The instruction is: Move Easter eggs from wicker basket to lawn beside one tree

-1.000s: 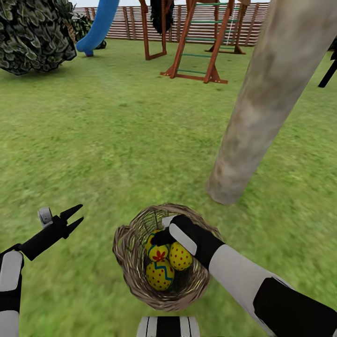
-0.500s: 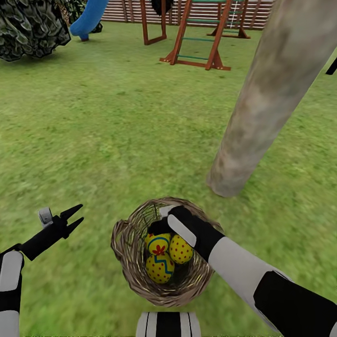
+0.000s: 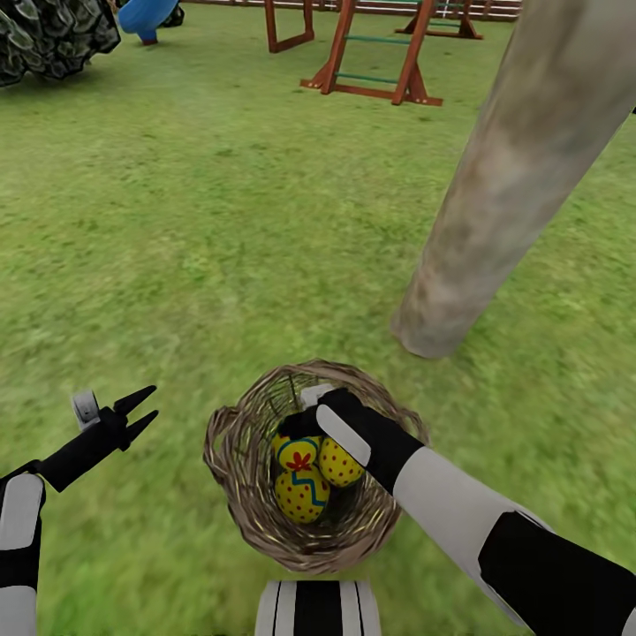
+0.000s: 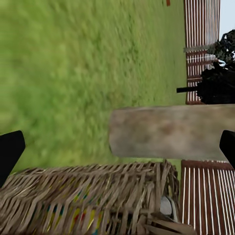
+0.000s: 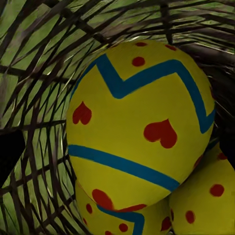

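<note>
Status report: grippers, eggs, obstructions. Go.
Right gripper inside the basket, at the top egg, grip unconfirmed. Left gripper open, over grass. Three eggs in basket. Tree trunk close beyond.

Bright, even daylight, no clear source, no glare. Lawn (image 3: 221, 221) flat-lit, barely any cast shadow under trunk (image 3: 503, 194). Grass soft, blurred in left wrist view. Egg (image 5: 139, 122) sharp close-up, weave behind dark.
</note>
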Robot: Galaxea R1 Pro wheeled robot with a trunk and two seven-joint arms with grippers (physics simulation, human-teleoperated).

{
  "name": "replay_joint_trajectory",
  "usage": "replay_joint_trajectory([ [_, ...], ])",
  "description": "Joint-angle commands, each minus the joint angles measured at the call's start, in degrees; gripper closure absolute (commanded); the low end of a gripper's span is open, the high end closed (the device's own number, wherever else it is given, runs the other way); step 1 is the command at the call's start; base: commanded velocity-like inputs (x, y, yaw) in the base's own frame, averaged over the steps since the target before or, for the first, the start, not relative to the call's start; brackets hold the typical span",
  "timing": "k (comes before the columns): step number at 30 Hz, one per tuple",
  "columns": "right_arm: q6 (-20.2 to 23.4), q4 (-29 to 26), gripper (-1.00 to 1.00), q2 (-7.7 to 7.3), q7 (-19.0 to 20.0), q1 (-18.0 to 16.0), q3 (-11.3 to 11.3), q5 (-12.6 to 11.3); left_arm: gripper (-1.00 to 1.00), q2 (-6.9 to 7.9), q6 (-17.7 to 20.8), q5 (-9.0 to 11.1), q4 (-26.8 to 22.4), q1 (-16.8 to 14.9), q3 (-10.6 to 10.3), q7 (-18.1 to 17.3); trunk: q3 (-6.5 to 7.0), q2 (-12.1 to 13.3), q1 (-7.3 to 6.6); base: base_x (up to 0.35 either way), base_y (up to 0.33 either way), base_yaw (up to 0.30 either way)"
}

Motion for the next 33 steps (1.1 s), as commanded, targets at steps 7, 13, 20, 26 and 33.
replay_joint_trajectory([
  [7, 0.13, -0.09, -1.00, 0.00, -0.53, -0.05, 0.14, -0.55, -1.00, 0.00, 0.24, -0.14, 0.01, -0.04, 0.09, -0.28, -1.59, -0.11, 0.17, 0.000, 0.000, 0.000],
  [13, 0.15, -0.09, -1.00, 0.00, -0.53, -0.05, 0.14, -0.55, -1.00, 0.00, 0.24, -0.14, 0.01, -0.04, 0.09, -0.28, -2.92, -0.19, 0.32, 0.000, 0.000, 0.000],
  [20, 0.10, -0.09, -1.00, 0.00, -0.63, -0.05, -0.94, -0.53, -1.00, 0.00, 0.24, -0.14, 0.01, -0.04, 0.09, -0.28, -3.81, -0.25, 0.42, 0.000, 0.000, 0.000],
  [26, 0.06, -0.02, -1.00, 0.00, -0.70, -0.05, -1.13, -0.55, -1.00, 0.00, 0.17, -0.14, 0.01, -0.04, 0.08, -0.28, -4.25, -0.27, 0.48, 0.000, 0.000, 0.000],
  [33, 0.06, 0.18, -1.00, 0.00, -0.62, -0.05, -1.18, -0.64, -1.00, -0.09, 0.16, -0.14, 0.03, -0.04, 0.00, -0.20, -5.36, -0.34, 0.60, 0.000, 0.000, 0.000],
])
